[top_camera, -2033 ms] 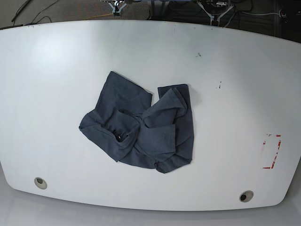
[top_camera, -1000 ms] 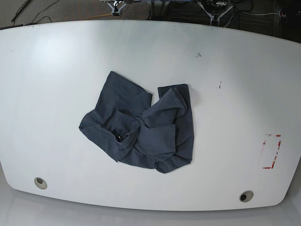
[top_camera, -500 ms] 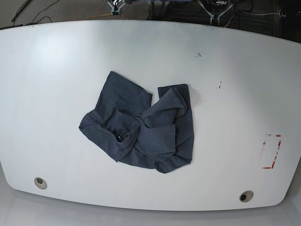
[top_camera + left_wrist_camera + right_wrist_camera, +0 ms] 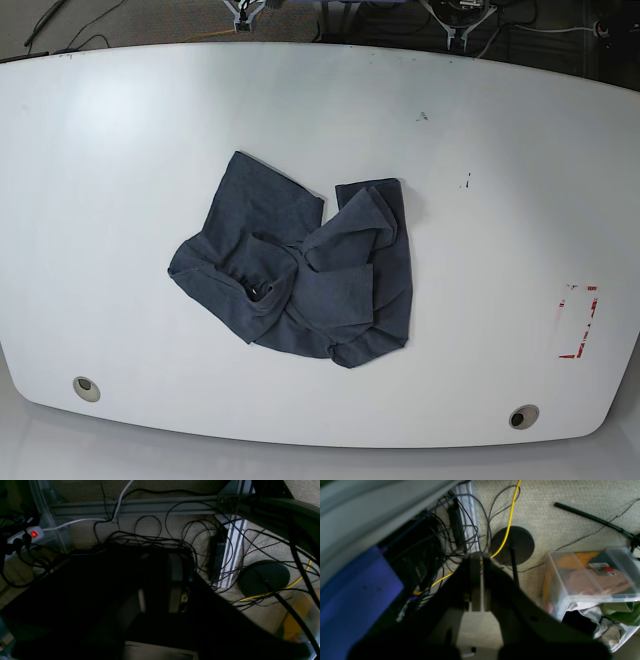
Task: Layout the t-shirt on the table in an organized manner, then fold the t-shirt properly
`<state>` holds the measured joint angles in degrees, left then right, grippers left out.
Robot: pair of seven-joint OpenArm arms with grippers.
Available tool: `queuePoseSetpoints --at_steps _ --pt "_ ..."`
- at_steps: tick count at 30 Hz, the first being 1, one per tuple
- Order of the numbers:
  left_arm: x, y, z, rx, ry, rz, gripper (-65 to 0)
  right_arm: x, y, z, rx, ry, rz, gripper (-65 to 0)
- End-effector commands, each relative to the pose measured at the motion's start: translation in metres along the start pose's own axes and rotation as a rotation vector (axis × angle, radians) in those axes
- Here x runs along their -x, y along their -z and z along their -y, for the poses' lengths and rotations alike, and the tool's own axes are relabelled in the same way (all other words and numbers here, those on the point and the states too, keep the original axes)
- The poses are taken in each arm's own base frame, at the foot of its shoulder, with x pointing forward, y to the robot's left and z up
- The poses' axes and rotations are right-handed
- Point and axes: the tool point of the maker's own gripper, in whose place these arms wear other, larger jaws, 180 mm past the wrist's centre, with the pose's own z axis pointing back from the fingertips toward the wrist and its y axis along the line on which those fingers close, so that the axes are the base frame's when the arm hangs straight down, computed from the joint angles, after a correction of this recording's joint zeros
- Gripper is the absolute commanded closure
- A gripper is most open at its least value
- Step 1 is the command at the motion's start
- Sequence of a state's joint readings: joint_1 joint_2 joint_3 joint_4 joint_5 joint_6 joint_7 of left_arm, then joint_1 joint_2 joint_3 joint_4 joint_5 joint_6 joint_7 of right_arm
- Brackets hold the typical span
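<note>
The right gripper (image 4: 477, 582) shows best in its own wrist view: two flat, pale grey-beige fingers (image 4: 475, 580) with straight inner faces, set on broad dark jaw bodies that flare outward toward the camera. A small round hole marks the left body — low down, near the dark base. The left gripper (image 4: 160, 585) is mostly lost in shadow; only two upright finger bars can be made out, the right one (image 4: 175, 580) wider and greyish, with a small brass-coloured fitting beside it.

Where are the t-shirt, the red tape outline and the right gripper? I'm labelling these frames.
t-shirt (image 4: 300, 265): base view, middle of the crumpled cloth.
red tape outline (image 4: 579, 322): base view, its right edge.
right gripper (image 4: 477, 580): right wrist view, seam between its closed fingers.
</note>
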<state>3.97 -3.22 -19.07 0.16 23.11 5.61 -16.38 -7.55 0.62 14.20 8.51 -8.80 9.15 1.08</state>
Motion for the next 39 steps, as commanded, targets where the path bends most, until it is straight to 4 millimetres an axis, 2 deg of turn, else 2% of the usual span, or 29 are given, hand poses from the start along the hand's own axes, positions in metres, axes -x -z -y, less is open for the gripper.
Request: queuePoseSetpoints --at_steps 1,22,39 --pt "0.0019 -0.0006 -0.0020 -0.009 0.004 0.003 -10.2 0.0019 0.0000 -0.0002 -0.004 0.002 -0.003 -1.0" --pt "-0.0041 0.0005 -0.0014 -0.008 0.000 0.010 -10.1 0.0024 0.0002 -0.0011 -0.006 -0.002 -0.018 -0.9" --pt "-0.0006 -0.0001 0.0014 -0.001 -0.005 0.004 -10.2 0.0034 0.0004 -0.0025 -0.008 0.000 -0.019 -0.7"
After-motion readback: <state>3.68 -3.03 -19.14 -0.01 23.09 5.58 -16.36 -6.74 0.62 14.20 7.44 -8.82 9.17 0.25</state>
